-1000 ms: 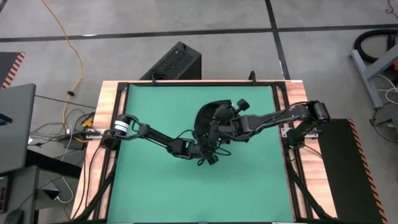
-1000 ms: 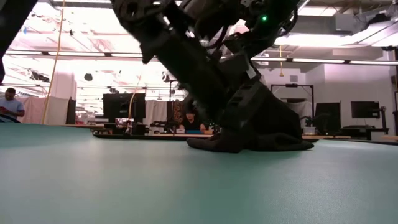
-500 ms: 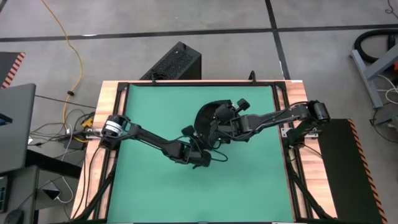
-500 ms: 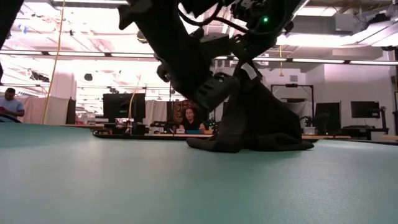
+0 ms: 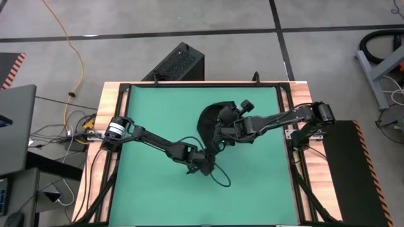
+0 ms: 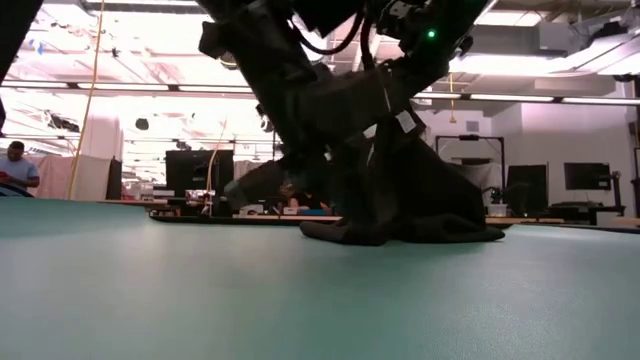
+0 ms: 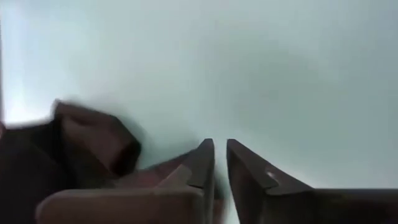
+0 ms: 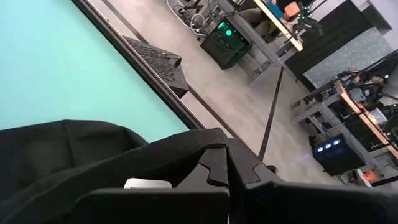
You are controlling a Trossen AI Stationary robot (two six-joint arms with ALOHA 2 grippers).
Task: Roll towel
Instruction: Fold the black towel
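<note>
While the two arms met near the middle of the green mat (image 5: 151, 107), the towel (image 5: 211, 121) sat in a dark heap a little toward the far side of the mat, bunched rather than flat. From table height the towel (image 6: 420, 215) rose in a tent shape, its lower edge spread on the mat (image 6: 200, 290) and its upper part pulled up under the arms.

The right gripper (image 5: 222, 129) reached in from the right side and held the towel's upper part above the mat. In the right wrist view its fingers (image 8: 217, 168) were pressed together with black cloth (image 8: 93, 155) gathered against them, and a small white tag (image 8: 147, 183) lay just beside the fingertips. It pinched a fold of the towel.

The left gripper (image 5: 205, 165) lay lower on the mat, just on the near side of the towel, with its arm stretching back to the left edge of the table (image 5: 107, 101). In the left wrist view its two fingers (image 7: 202, 162) stood nearly together, with only a thin slit between them, over bare mat (image 7: 249, 62). Nothing showed between them. A blurred dark fold of the towel (image 7: 93, 134) lay near that gripper, to one side, and whether it touched the fingers could not be told.

A loop of thin cable (image 5: 218, 176) hung beside the left gripper.
</note>
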